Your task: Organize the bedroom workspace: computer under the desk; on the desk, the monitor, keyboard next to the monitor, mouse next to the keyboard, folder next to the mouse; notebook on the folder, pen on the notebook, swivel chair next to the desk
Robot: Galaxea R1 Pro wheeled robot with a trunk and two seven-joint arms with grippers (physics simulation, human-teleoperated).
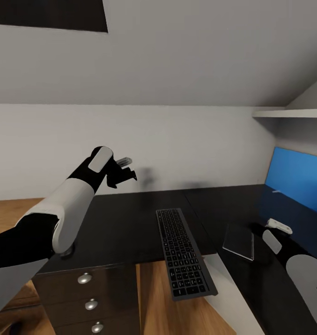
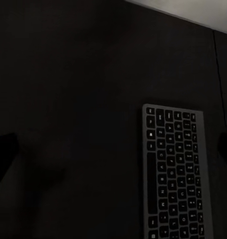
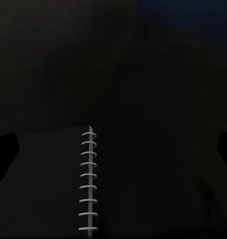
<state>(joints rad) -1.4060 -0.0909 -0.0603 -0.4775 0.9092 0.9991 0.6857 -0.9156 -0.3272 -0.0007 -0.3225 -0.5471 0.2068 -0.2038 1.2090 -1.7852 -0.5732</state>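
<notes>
keyboard [image 1: 184,251]: 1 | notebook [image 1: 239,240]: 1 | desk [image 1: 126,223]: 1, three drawer knobs [image 1: 84,278]

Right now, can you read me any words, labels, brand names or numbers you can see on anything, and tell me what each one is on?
No text can be read except on the keyboard.
Flat dark grey keyboard on the long black desk: keys carry pale legends in the left wrist view, many of them readable, such as C, V, B, N and M.
Thin grey spiral-bound notebook: cover blank, in the right wrist view too.
Bright blue wall panel: no markings.
</notes>
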